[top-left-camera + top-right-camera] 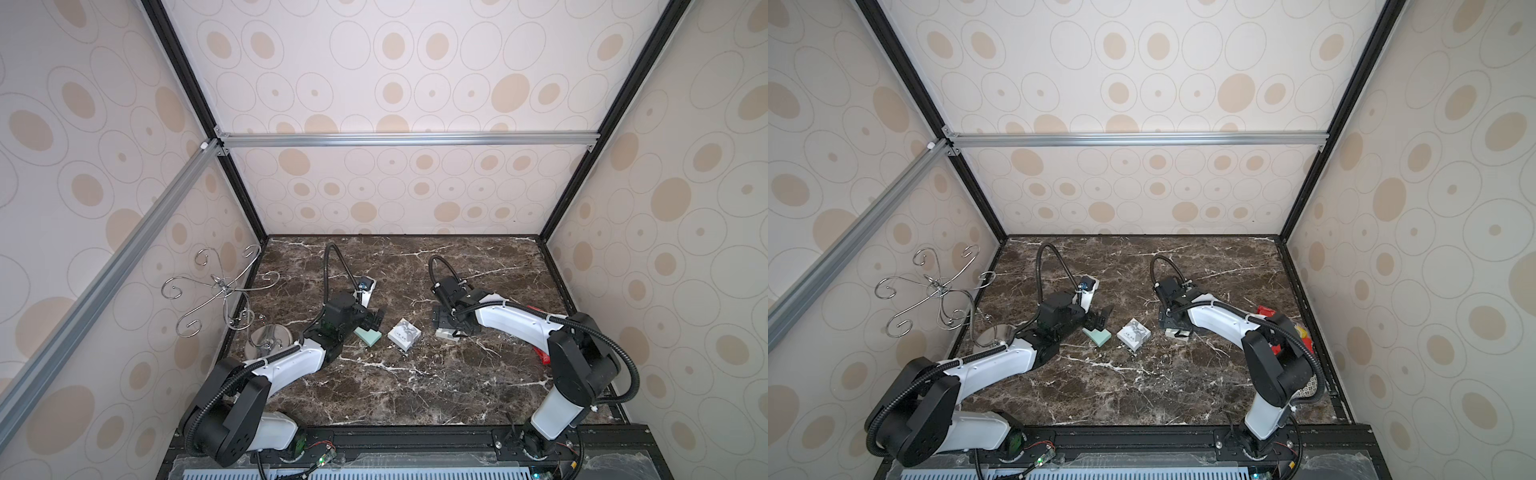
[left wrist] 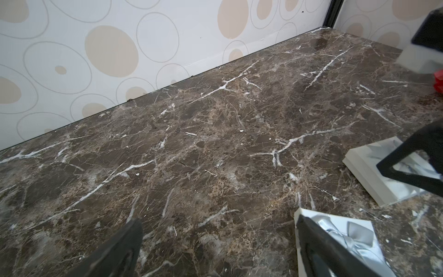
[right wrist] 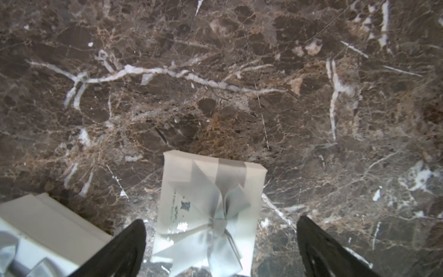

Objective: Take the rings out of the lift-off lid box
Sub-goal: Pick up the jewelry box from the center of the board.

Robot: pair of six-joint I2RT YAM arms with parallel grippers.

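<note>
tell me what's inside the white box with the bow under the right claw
The white box is closed, so only its lid shows, with a grey bow on top. Anything inside, rings included, is hidden by the lid.

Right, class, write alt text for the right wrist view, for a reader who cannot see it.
A small white box with a grey ribbon bow sits on a dark marble tabletop, seen between the black fingers of the open right gripper. The corner of a second white box shows beside it.
</note>
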